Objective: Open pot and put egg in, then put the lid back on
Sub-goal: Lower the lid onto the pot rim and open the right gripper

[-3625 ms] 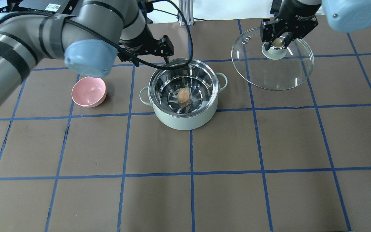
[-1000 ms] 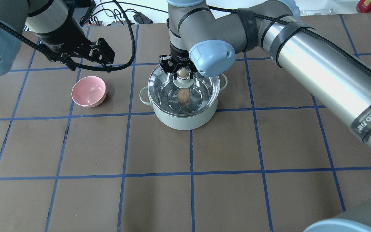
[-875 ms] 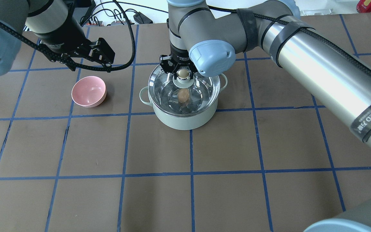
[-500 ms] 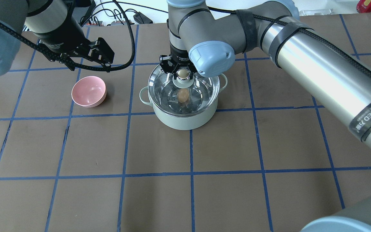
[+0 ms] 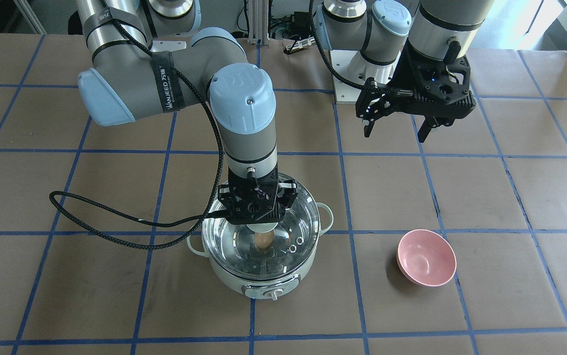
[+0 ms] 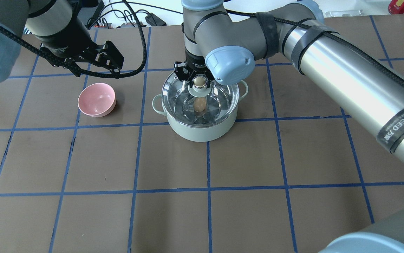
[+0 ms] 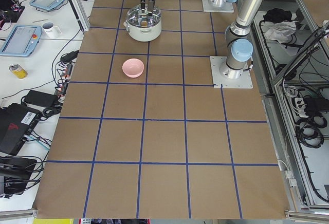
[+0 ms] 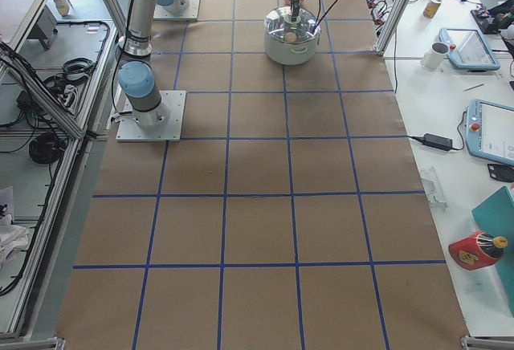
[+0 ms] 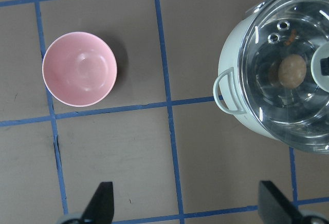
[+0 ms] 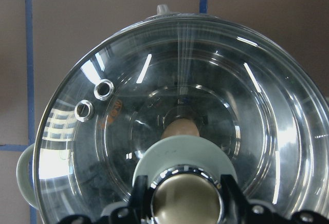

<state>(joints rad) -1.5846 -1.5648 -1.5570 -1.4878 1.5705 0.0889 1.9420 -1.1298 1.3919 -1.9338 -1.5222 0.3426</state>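
The mint-green pot (image 6: 202, 131) stands mid-table, control knob facing away from the robot (image 5: 269, 294). The brown egg (image 6: 200, 104) lies inside on the steel bottom, seen through the glass in the left wrist view (image 9: 291, 71). The clear glass lid (image 6: 223, 96) sits on the pot's rim. My right gripper (image 6: 199, 81) is shut on the lid's beige knob (image 10: 187, 196), straight above the pot. My left gripper (image 6: 96, 70) is open and empty, hanging above the table behind the pink bowl.
A pink bowl (image 6: 96, 100) stands empty to the left of the pot, about a hand's width away. The right arm's long forearm (image 6: 346, 70) crosses over the table's right half. Cables hang from both wrists.
The right gripper carried the lid from the back right onto the pot. The left gripper moved left from the pot to behind the pink bowl. Over the last second almost nothing moved.
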